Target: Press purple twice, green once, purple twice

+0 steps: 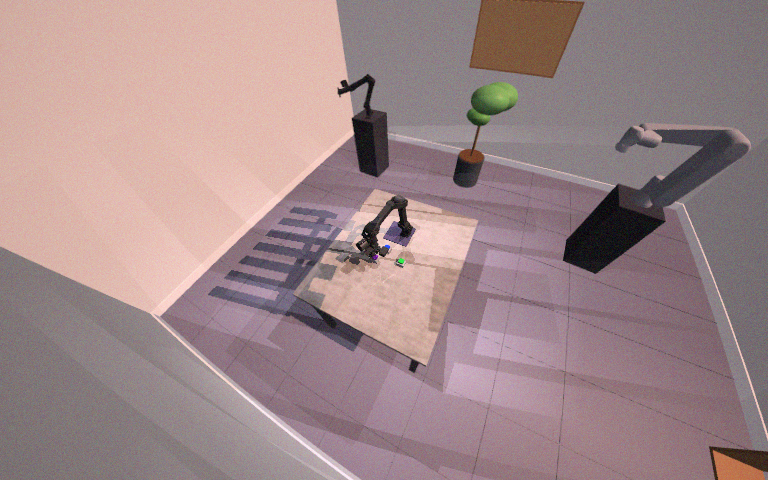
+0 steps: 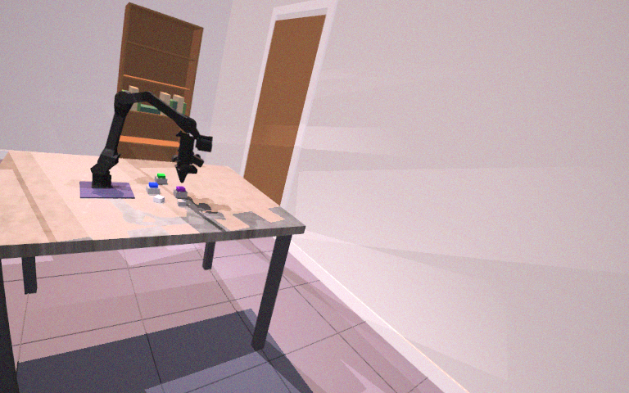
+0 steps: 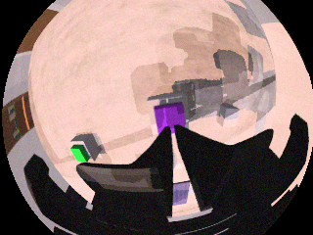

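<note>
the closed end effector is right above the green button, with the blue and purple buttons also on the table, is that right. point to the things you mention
Not quite: the closed end effector (image 2: 181,181) (image 3: 172,129) is right above the purple button (image 2: 180,188) (image 3: 169,117), not the green button (image 2: 160,175) (image 3: 79,153) (image 1: 400,261), as the exterior view shows. The blue button (image 2: 152,185) (image 1: 387,247) is on the table as you say.
</note>
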You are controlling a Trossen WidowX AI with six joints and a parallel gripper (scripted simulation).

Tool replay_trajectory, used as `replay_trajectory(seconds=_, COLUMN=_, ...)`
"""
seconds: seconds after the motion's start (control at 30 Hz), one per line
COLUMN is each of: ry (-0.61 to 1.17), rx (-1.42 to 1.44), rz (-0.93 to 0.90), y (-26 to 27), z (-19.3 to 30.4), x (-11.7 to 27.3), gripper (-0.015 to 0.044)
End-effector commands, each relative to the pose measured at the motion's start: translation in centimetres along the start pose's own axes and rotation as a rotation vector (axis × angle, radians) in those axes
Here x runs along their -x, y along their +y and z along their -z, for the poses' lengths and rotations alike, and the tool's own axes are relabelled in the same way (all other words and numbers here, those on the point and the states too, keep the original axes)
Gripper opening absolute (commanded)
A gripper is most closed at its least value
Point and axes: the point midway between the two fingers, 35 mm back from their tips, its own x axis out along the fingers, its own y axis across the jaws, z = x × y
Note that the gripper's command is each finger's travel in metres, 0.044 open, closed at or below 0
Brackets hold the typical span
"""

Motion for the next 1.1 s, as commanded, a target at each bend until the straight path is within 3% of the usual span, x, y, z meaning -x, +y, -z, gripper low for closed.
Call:
replay_trajectory(seconds=0.0, ry=0.002, rx=0.001, rz=0.006, y=-0.1, z=0.0, x=0.4, gripper=0.002)
replay_trajectory(seconds=1.07, ry=0.002, rx=0.001, rz=0.006, y=-0.1, z=0.1, x=-2.8, gripper=0.002)
